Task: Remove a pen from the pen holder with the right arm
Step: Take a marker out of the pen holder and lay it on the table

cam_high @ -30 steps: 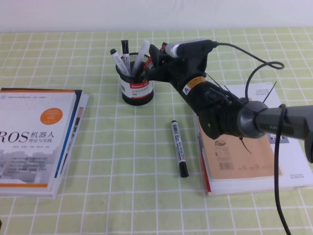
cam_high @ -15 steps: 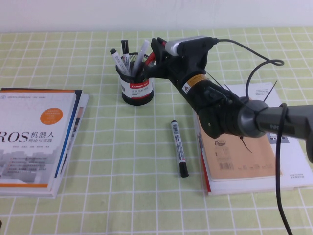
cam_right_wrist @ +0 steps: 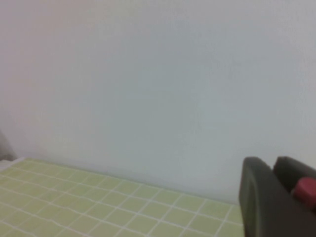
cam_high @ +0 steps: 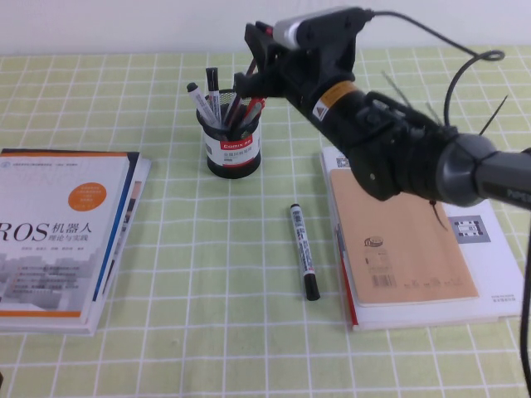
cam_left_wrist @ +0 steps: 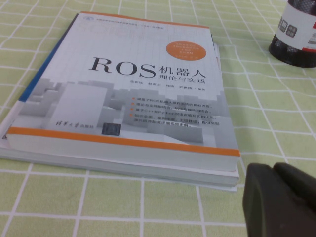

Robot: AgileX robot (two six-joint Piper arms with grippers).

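The pen holder [cam_high: 232, 151], a black mesh cup with a red and white label, stands toward the far side of the bench [cam_high: 249, 365], a little left of the middle. The right pincer [cam_high: 246, 81] hangs just above its mouth, closed narrow on a red pen [cam_high: 253, 106], which slants up out of the holder with its lower end inside the cup. Several markers [cam_high: 202, 101] with black caps lean in the same holder close beside the red pen, crowding it on the left. A loose marker [cam_high: 304, 262] with a black cap lies flat on the bench nearer than the holder, well apart from it and just left of a tan-covered book [cam_high: 402, 240]. That book lies on top of a larger white book [cam_high: 489, 274] at the right side, and the right arm reaches across above their far corner, with a black cable [cam_high: 452, 79] looping off it. At the left side lies a ROS book [cam_high: 62, 240], white with orange bands, on another volume. The left pincer [cam_left_wrist: 279, 200] sits low over the bench just beside the near corner of that book; whether it is wide or narrow cannot be told. A cloth [cam_high: 207, 332] of pale green and yellow squares with white lines covers the bench. Behind it rises a plain white wall [cam_high: 124, 25].
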